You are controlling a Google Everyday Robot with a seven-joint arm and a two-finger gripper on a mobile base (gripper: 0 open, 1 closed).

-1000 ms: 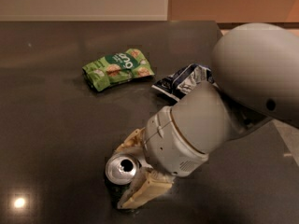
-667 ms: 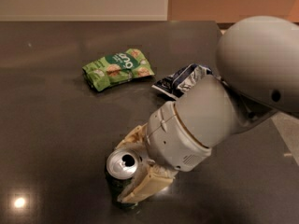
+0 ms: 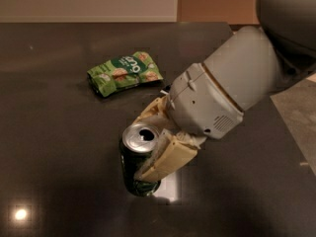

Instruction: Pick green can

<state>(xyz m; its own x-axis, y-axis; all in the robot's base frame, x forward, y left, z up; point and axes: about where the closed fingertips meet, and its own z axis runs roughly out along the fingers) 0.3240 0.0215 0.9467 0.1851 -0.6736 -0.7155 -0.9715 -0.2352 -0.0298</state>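
The green can (image 3: 132,169) is dark green and patterned, with a silver top and a dark drinking hole. It stands upright in the lower middle of the camera view, over the dark table (image 3: 54,147). My gripper (image 3: 148,147) is shut on the can. One tan finger (image 3: 168,159) presses on its near right side and the other finger (image 3: 150,110) is behind it. The can's base seems just off the tabletop, with a bright reflection beneath it. My large grey arm (image 3: 232,83) comes in from the upper right.
A flat light-green crinkled snack bag (image 3: 124,73) lies on the table behind and to the left of the can. The table's right edge (image 3: 276,117) runs past my arm, with lighter floor beyond. A wall stands along the far edge.
The can has risen in the view together with my gripper, and its side now shows. The arm has swung up and right. The dark packet behind the arm is now hidden.
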